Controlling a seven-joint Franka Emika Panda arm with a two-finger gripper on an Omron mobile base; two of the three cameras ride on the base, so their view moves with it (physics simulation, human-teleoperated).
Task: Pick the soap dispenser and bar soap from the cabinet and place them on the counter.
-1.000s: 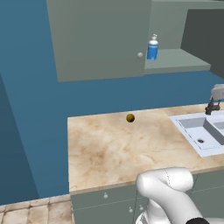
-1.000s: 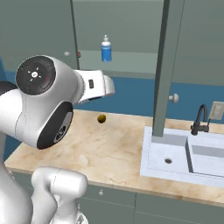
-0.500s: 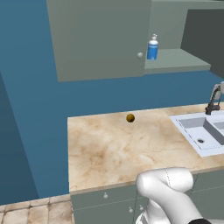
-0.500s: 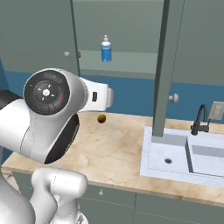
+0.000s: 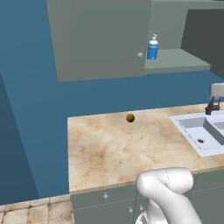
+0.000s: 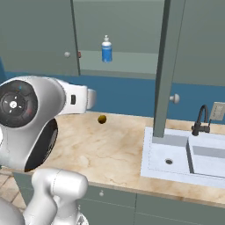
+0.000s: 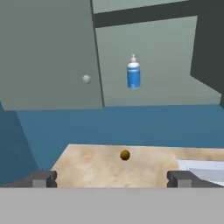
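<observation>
The blue soap dispenser (image 5: 152,48) (image 6: 106,49) (image 7: 133,73) with a white pump stands upright on the open shelf of the grey-green cabinet (image 5: 96,39) (image 7: 43,52), just right of the closed door. A small reddish sliver (image 6: 79,55) at that door's edge is probably the bar soap, mostly hidden. In the hand view my gripper (image 7: 111,179) is open with nothing between its fingertips. It is well back from the cabinet and faces the dispenser. The marbled counter (image 5: 109,148) (image 6: 114,154) lies below.
A small dark-yellow ball (image 5: 130,117) (image 6: 102,119) (image 7: 124,155) rests near the counter's back edge. A pale sink (image 5: 199,131) (image 6: 176,154) with a dark faucet (image 6: 200,121) sits at the right. An open cabinet door (image 6: 165,66) hangs edge-on above the sink.
In the right base view my arm's big round joint has swung down and to the left. The cabinet, dispenser and ball have not moved. The gripper stays open.
</observation>
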